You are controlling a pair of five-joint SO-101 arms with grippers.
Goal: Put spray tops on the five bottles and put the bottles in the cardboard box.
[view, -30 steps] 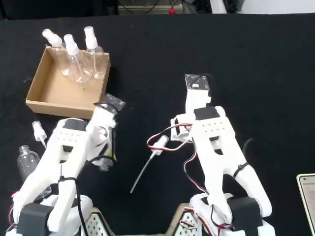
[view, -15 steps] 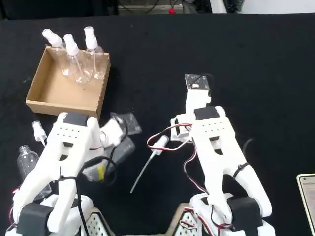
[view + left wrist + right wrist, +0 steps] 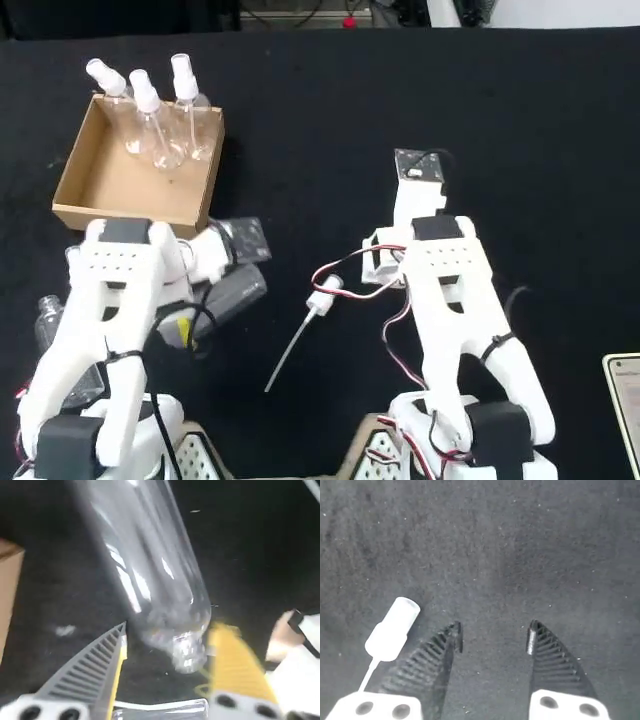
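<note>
My left gripper (image 3: 169,629) is open around a clear bottle (image 3: 150,575) without a top, its fingers apart near the neck. In the high view this bottle (image 3: 238,290) is tilted just in front of the cardboard box (image 3: 95,190), with the left gripper (image 3: 200,312) at its lower end. A white spray top (image 3: 323,297) with its long tube lies on the black table. My right gripper (image 3: 495,626) is open over the table, and the spray top (image 3: 392,627) lies just beside one finger. In the high view the right gripper (image 3: 380,265) is right of the spray top.
Three bottles with spray tops (image 3: 155,125) lean against the box's far wall. Another bottle without a top (image 3: 50,318) lies at the table's left, beside the left arm. A flat device (image 3: 625,390) sits at the right edge. A corner of the box (image 3: 7,595) shows in the left wrist view.
The left arm has swung the bottle round, so that it now points to the right. The right arm has shifted a little to the right, away from the spray top.
</note>
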